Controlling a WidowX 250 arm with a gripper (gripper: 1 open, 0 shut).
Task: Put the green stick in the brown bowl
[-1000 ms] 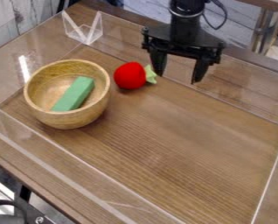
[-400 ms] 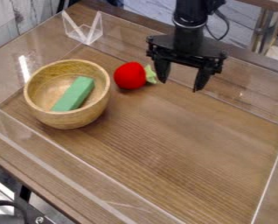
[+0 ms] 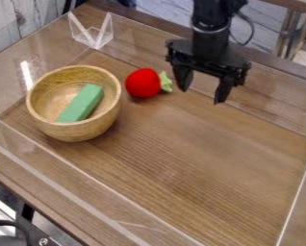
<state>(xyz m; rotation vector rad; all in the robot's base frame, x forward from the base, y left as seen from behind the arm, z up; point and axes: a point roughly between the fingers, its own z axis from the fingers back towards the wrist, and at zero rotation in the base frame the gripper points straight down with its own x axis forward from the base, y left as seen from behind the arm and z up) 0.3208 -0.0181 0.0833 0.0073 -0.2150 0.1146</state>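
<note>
The green stick (image 3: 80, 103) lies flat inside the brown bowl (image 3: 73, 127), leaning along the bowl's inner slope. The bowl stands on the left side of the wooden table. My gripper (image 3: 201, 87) hangs pointing down over the table at the upper right, well away from the bowl. Its two black fingers (image 3: 179, 79) are spread wide with nothing between them.
A red strawberry-like toy (image 3: 145, 83) with a green leaf lies just left of the gripper. A clear plastic wall (image 3: 91, 32) rims the table, with a folded clear piece at the back left. Bare wood (image 3: 207, 163) fills the front and right.
The gripper has shifted slightly to the right and rolled a little about its own axis. The stick, the bowl and the red toy have not moved.
</note>
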